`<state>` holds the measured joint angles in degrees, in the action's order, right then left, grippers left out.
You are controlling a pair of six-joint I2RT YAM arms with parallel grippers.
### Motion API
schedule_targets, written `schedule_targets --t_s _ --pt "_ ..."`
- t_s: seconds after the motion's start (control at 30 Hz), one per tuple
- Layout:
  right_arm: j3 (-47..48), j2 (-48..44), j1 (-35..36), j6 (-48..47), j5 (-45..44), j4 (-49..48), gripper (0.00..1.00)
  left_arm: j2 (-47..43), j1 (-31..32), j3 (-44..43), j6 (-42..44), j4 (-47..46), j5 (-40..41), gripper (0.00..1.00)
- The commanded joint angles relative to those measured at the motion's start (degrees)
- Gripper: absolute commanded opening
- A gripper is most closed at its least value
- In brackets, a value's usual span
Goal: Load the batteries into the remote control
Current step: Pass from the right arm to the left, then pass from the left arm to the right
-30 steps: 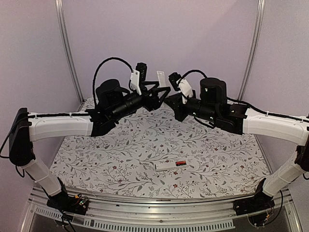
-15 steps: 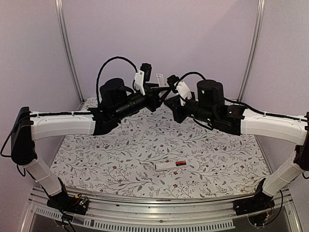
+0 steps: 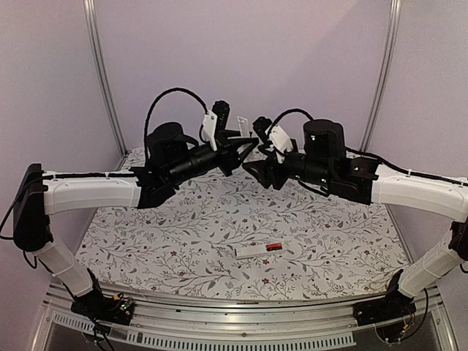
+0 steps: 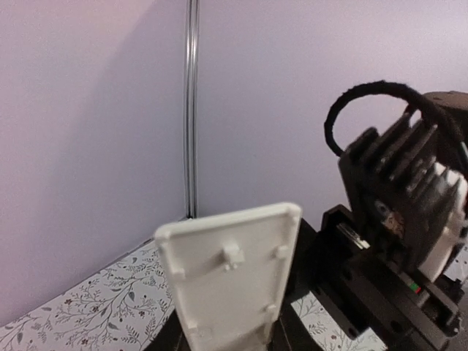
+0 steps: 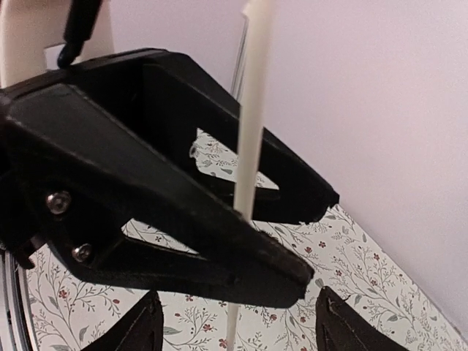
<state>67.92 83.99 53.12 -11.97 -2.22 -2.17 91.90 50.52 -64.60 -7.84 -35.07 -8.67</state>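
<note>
The remote control (image 3: 254, 251) lies on the table (image 3: 146, 241) near the front edge, with a red-orange battery (image 3: 273, 247) at its right end. Seated or just beside it, can't tell from here. L gripper (image 3: 247, 140) pinches the cover strip (image 4: 234, 278) in mid-air. R gripper (image 5: 240, 329) is spread & empty. Cover isn't on yet, prob. the last step.
</note>
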Motion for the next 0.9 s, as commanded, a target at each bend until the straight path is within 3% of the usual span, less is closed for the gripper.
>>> schedule_targets --t_s 0.0,0.13,0.27,0.7,0.87 --pt "-2.52 -8.26 -1.52 -6.40 15.42 5.19 0.75 -4.58 -0.15 3.18 7.53 -1.93 -11.64 0.23" --pt "-5.95 -15.32 -2.84 -13.40 30.94 8.32 0.81 -7.73 -0.05 5.86 13.09 -1.81 -27.36 0.27" --pt "-6.13 -16.40 -2.91 -17.90 37.36 9.99 0.81 -8.23 0.10 5.44 12.65 -1.76 -36.52 0.27" --pt "-1.02 -8.56 -2.94 -14.65 41.30 8.26 0.79 -8.41 1.16 4.01 12.14 -1.86 -43.40 0.26" --pt "0.92 -4.97 -2.93 -12.86 46.07 8.04 0.70 -8.25 1.38 3.81 11.82 -2.36 -43.95 0.26"
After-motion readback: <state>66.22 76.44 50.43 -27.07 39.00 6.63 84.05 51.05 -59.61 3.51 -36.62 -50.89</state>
